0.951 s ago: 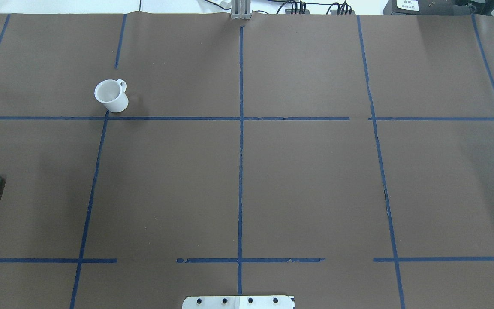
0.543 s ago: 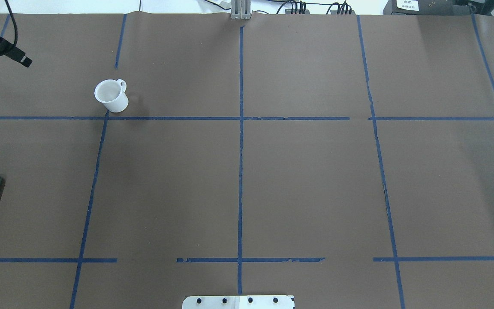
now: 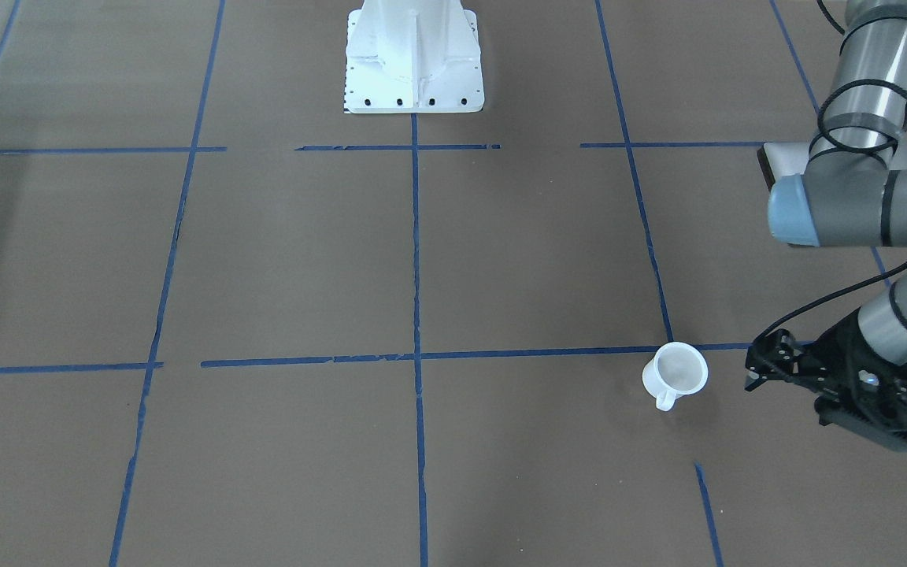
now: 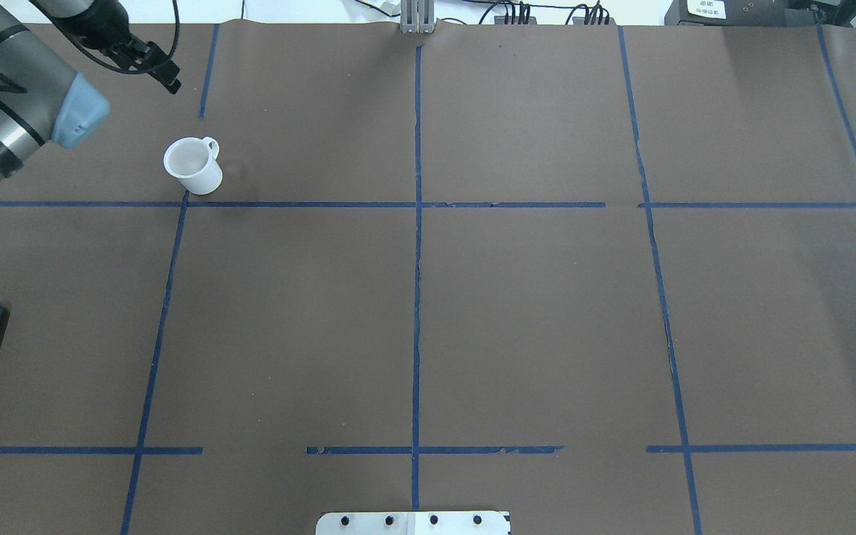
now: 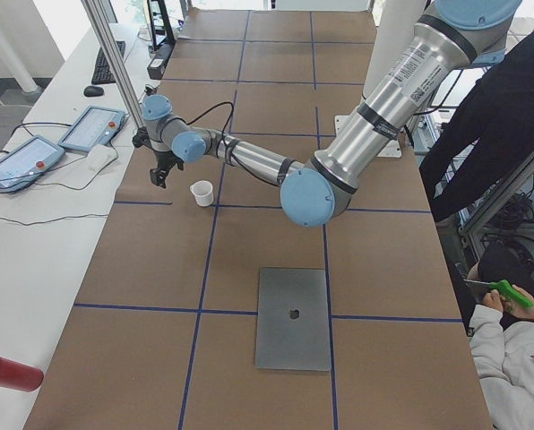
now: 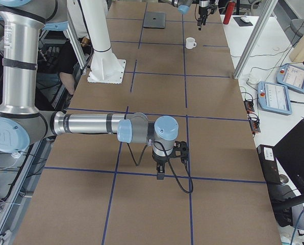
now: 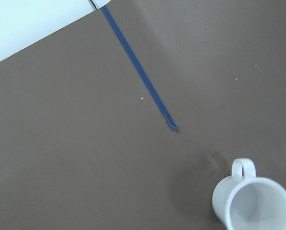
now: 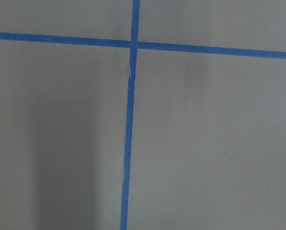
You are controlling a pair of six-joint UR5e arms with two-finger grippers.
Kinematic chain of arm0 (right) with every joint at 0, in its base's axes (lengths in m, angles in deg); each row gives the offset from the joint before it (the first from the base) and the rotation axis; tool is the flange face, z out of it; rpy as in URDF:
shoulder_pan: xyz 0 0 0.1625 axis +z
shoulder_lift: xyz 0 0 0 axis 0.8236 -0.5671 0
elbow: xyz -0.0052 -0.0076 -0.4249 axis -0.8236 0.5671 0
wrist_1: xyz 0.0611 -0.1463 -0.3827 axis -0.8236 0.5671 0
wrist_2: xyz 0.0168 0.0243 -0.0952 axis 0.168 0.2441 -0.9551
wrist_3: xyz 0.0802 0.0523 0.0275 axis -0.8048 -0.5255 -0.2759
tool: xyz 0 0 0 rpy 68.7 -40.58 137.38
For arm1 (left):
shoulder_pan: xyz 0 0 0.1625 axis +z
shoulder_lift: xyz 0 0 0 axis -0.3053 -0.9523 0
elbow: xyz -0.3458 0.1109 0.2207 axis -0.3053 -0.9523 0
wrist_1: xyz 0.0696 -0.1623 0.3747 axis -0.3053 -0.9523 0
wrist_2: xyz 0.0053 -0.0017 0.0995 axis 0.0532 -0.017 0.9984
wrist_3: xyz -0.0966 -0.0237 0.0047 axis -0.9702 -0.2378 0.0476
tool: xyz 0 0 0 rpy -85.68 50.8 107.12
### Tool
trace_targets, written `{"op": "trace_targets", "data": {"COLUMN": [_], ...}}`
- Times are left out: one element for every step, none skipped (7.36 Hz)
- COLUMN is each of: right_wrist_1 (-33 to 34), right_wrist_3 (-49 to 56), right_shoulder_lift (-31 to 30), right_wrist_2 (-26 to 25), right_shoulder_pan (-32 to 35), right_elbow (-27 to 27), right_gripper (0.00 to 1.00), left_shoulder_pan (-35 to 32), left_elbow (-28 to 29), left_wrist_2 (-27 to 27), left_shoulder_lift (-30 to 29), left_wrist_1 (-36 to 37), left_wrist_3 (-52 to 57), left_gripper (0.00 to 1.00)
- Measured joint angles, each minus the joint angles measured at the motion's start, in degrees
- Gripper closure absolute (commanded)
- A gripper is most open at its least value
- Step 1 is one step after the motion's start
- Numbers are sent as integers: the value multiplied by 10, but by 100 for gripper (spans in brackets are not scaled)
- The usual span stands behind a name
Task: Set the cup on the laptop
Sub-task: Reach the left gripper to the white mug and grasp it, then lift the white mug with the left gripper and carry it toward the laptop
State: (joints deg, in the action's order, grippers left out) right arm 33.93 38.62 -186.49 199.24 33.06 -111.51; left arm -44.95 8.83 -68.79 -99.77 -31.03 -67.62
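The left tool (image 3: 760, 362), jaws apart, is hovering near the white mug (image 3: 675, 372), which is standing on the tabletop (image 3: 501, 260) toward the robot's right of it; the laptop (image 5: 293, 336) is lying well apart

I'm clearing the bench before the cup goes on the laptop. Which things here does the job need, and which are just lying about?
Needed for the job:
cup
laptop
left gripper, close beside the cup

Just lying about, all on the white side bench:
red cylinder
control tablets
mouse
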Motion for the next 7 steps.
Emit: {"op": "trace_targets", "data": {"right_wrist_1": [0, 0, 0, 0, 0, 0, 0], "right_wrist_3": [0, 0, 0, 0, 0, 0, 0], "right_shoulder_lift": [0, 0, 0, 0, 0, 0, 0], "right_wrist_2": [0, 0, 0, 0, 0, 0, 0], "right_shoulder_pan": [0, 0, 0, 0, 0, 0, 0], "right_elbow": [0, 0, 0, 0, 0, 0, 0], "right_gripper": [0, 0, 0, 0, 0, 0, 0], "left_shoulder_pan": [21, 40, 56, 69, 80, 88, 93], "left_elbow": [25, 41, 55, 68, 80, 90, 96], "left_wrist_2": [20, 35, 41, 43, 44, 44, 43], "left_shoulder_lift": [-18, -23, -24, -24, -23, -22, -23], "left_wrist_1": [-3, -4, -5, -7, -10, -15, -21], "left_wrist_3": [-18, -29, -38, -46, -57, -70, -78], "left_gripper": [1, 1, 1, 1, 5, 56, 100]}}
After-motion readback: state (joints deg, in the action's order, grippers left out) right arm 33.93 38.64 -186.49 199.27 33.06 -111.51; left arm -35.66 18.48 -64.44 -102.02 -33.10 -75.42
